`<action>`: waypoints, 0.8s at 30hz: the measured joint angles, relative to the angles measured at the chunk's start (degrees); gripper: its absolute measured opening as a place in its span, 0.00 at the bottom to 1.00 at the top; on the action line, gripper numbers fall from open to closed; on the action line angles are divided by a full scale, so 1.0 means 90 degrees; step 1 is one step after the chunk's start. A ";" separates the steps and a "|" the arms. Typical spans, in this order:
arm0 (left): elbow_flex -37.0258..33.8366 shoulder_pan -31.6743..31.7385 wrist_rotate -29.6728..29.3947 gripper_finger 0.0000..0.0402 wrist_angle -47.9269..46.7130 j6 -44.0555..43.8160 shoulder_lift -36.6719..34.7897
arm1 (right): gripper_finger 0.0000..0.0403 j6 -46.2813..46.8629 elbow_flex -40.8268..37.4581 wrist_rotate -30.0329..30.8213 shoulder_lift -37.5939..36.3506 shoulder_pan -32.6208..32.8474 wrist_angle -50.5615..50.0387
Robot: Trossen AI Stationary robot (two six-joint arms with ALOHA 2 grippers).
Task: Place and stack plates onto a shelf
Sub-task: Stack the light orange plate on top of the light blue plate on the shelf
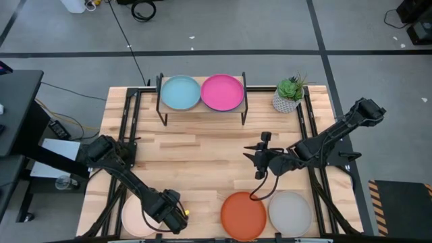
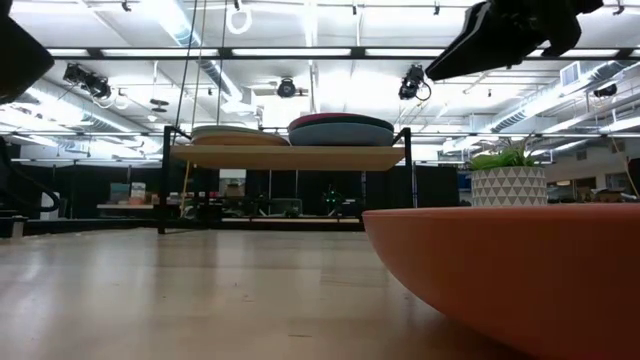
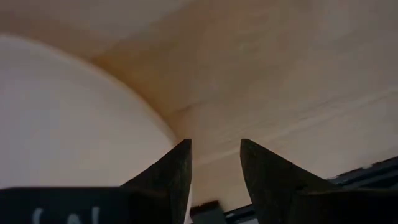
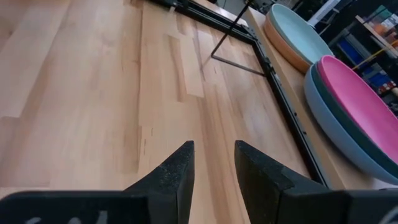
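Wooden tabletop (image 1: 202,162) bears no readable writing — left jaws (image 1: 177,217) and right jaws (image 1: 258,159) slightly parted, empty.

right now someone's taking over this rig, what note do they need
Left gripper: fingers open, empty, low beside the cream plate at the near left edge.
Right gripper: fingers open, empty, above mid-table.
Shelf: two stacks, light teal plate and pink plate on top, others under them.
Left to shelve: cream, orange plate, grey plate.
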 joint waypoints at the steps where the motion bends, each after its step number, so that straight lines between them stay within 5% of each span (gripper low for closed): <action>1: -0.0001 0.0000 -0.0110 0.36 0.0081 0.0064 -0.0006 | 0.30 -0.0017 0.0000 -0.0026 0.0000 -0.0022 0.0011; 15: 0.0228 -0.0090 0.0001 0.36 -0.0903 -0.0238 -0.0107 | 0.30 -0.0138 0.0000 -0.0420 -0.0002 -0.0134 0.0197; 24: 0.0020 -0.0090 -0.0004 0.36 -0.0659 -0.0138 -0.0080 | 0.30 -0.0145 0.0000 -0.0422 -0.0002 -0.0134 0.0210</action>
